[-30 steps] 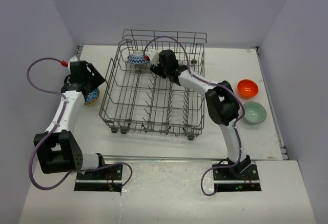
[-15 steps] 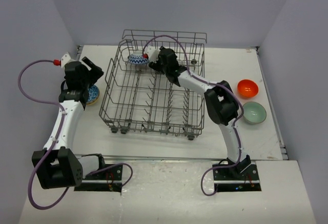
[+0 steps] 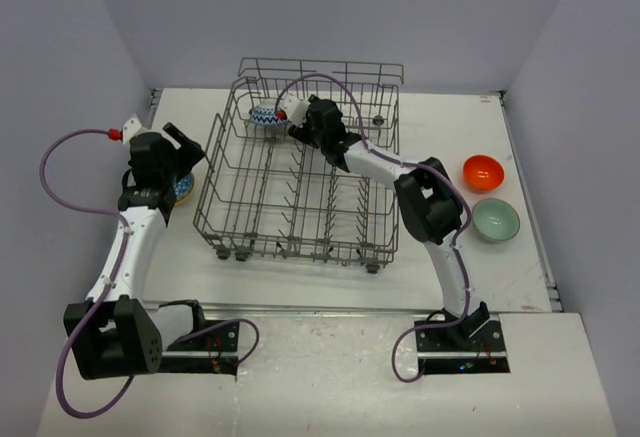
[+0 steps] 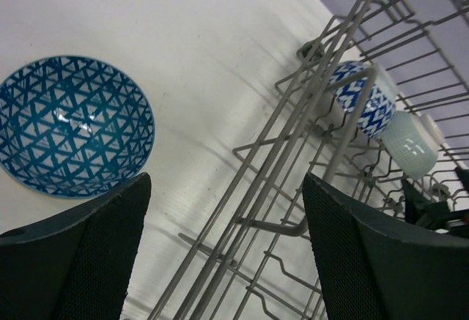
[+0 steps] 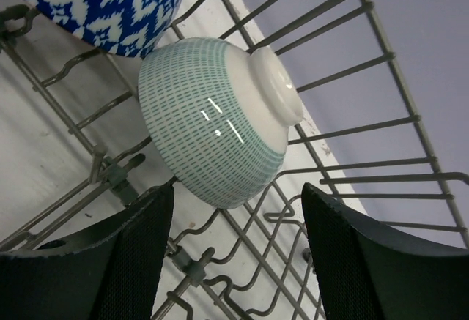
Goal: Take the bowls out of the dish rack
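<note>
- Since the left gripper (image 4: 226, 210) has lifted off and swung back over the last second, the blue-and-white bowl (image 4: 73, 126) sits alone on the table (image 4: 205, 34), upright, just left of the dish rack (image 3: 212, 182). I judge it delivered.
- Left fingers stand wide apart with nothing between them (the release looks complete).
- Right gripper (image 5: 236, 195) has crept a little deeper into the rack's far-left corner. Its fingers are spread and grip nothing, and the mint bowl (image 5: 212, 129) lies just ahead of the gap.
- Mint bowl: glazed, with fine green dashes in a grid and a plain white foot ring. It is tipped on its side among the rack's wires, and the sharp highlights suggest a slick surface.
- Zigzag bowl (image 5: 102, 5): deep blue and white, also tipped over, just beside the mint one (touching or not, cannot tell).
- Rack: thin grey wire in an open lattice with tall sides. Wires cross close under both bowls, so a snag on lifting looks possible.
- Already out on the right are the orange bowl (image 3: 482, 170), glossy, and a pale green bowl (image 3: 496, 219). Both sit upright, well apart from the rack.
- Tally, as a judgement: three out, two visible in the rack, a sixth not seen.
</note>
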Controlling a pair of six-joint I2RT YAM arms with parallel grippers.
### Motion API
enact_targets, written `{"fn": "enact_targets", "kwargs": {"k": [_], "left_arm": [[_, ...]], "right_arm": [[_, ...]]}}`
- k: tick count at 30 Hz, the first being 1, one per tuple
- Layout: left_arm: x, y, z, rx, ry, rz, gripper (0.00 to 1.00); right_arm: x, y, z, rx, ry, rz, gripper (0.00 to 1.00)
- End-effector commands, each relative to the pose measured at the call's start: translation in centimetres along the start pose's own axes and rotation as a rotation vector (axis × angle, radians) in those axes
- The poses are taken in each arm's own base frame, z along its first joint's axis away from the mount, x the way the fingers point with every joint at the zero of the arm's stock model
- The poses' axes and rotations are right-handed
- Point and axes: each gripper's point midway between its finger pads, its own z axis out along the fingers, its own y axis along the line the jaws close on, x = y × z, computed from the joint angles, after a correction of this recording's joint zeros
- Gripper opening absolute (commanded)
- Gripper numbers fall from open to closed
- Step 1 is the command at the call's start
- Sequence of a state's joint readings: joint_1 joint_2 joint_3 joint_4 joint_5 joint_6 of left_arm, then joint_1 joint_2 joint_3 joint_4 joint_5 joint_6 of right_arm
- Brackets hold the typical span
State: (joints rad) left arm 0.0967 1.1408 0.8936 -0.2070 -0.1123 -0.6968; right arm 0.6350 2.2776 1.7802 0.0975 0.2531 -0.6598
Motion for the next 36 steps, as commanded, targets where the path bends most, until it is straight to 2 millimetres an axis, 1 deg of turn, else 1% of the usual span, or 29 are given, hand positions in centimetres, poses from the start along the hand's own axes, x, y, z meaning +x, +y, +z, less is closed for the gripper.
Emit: {"fn": "enact_targets", "kwargs": {"k": [1, 3, 5, 6, 7, 11, 13, 14, 15, 17, 18, 20, 21, 23, 24, 25, 26, 28, 29, 30, 32, 34, 35, 36], "left_arm": [[1.1, 0.5, 0.1, 0.009, 0.001, -0.009, 0.84], [1.6, 0.9, 0.1, 0.005, 0.007, -0.014, 0.84], [2.7, 1.4, 0.0, 0.016, 0.020, -0.021, 0.84], [2.9, 1.5, 0.0, 0.014, 0.024, -0.021, 0.84], [3.1, 1.7, 0.0, 0.008, 0.030, -0.016, 0.84], [3.4, 2.3, -0.1, -0.008, 0.032, 0.009, 0.85], [3.5, 2.4, -0.2, -0.013, 0.036, 0.016, 0.85], [3.5, 2.4, -0.3, -0.009, 0.035, 0.018, 0.85], [3.5, 2.3, -0.5, -0.001, 0.035, 0.016, 0.86], [3.7, 2.5, -0.7, 0.000, 0.036, 0.018, 0.86], [3.7, 2.5, -0.8, 0.003, 0.032, 0.017, 0.85], [4.2, 2.7, -0.8, 0.005, 0.040, 0.018, 0.85], [4.3, 2.7, -0.8, 0.006, 0.043, 0.016, 0.85], [4.9, 2.9, -0.6, 0.010, 0.055, 0.011, 0.85], [5.1, 2.9, -0.6, 0.013, 0.061, 0.009, 0.85], [5.3, 2.9, -0.6, 0.015, 0.064, 0.003, 0.85], [5.6, 3.1, -0.6, 0.014, 0.070, 0.002, 0.85], [5.8, 3.2, -0.5, 0.012, 0.073, -0.004, 0.86], [5.9, 3.2, -0.5, 0.014, 0.074, -0.003, 0.85], [5.8, 3.2, -0.4, 0.013, 0.072, -0.004, 0.85], [6.0, 3.4, -0.2, 0.008, 0.078, -0.003, 0.86], [6.4, 3.5, -0.1, 0.002, 0.088, 0.003, 0.85], [6.5, 3.6, -0.1, 0.001, 0.089, 0.003, 0.86], [6.8, 4.0, 0.0, -0.007, 0.095, 0.005, 0.86]], "right_arm": [[-2.8, -2.0, 0.1, 0.065, -0.068, -0.012, 0.71], [-3.1, -2.2, 0.5, 0.071, -0.072, -0.026, 0.72], [-3.2, -2.2, 1.3, 0.076, -0.072, -0.031, 0.72], [-3.6, -2.6, 1.2, 0.082, -0.078, -0.030, 0.72], [-3.3, -2.3, 1.6, 0.076, -0.068, -0.033, 0.72], [-3.7, -2.3, 1.9, 0.083, -0.084, -0.020, 0.72], [-4.0, -2.6, 2.1, 0.109, -0.096, -0.024, 0.72], [-3.4, -2.5, 2.5, 0.120, -0.077, -0.033, 0.72], [-3.9, -3.1, 2.6, 0.141, -0.082, -0.031, 0.72], [-4.0, -3.7, 2.7, 0.170, -0.082, -0.033, 0.70], [-3.6, -3.7, 2.6, 0.191, -0.071, -0.032, 0.70], [-4.2, -4.4, 2.1, 0.218, -0.089, -0.023, 0.70], [-3.6, -4.1, 2.0, 0.228, -0.078, -0.033, 0.70], [-3.9, -4.2, 1.7, 0.243, -0.093, -0.048, 0.70], [-3.6, -4.1, 1.5, 0.246, -0.086, -0.057, 0.70], [-3.6, -4.3, 1.2, 0.258, -0.083, -0.065, 0.70], [-3.1, -3.9, 1.1, 0.254, -0.069, -0.072, 0.70], [-3.7, -4.5, 0.1, 0.272, -0.081, -0.070, 0.70], [-3.4, -4.3, -0.1, 0.263, -0.078, -0.071, 0.70], [-4.0, -5.0, -0.7, 0.277, -0.093, -0.060, 0.70], [-4.0, -5.4, -1.1, 0.287, -0.085, -0.064, 0.70], [-4.5, -6.1, -1.8, 0.300, -0.091, -0.066, 0.70], [-4.6, -6.1, -2.0, 0.295, -0.094, -0.067, 0.70], [-5.0, -6.5, -2.3, 0.301, -0.105, -0.067, 0.70]]}}
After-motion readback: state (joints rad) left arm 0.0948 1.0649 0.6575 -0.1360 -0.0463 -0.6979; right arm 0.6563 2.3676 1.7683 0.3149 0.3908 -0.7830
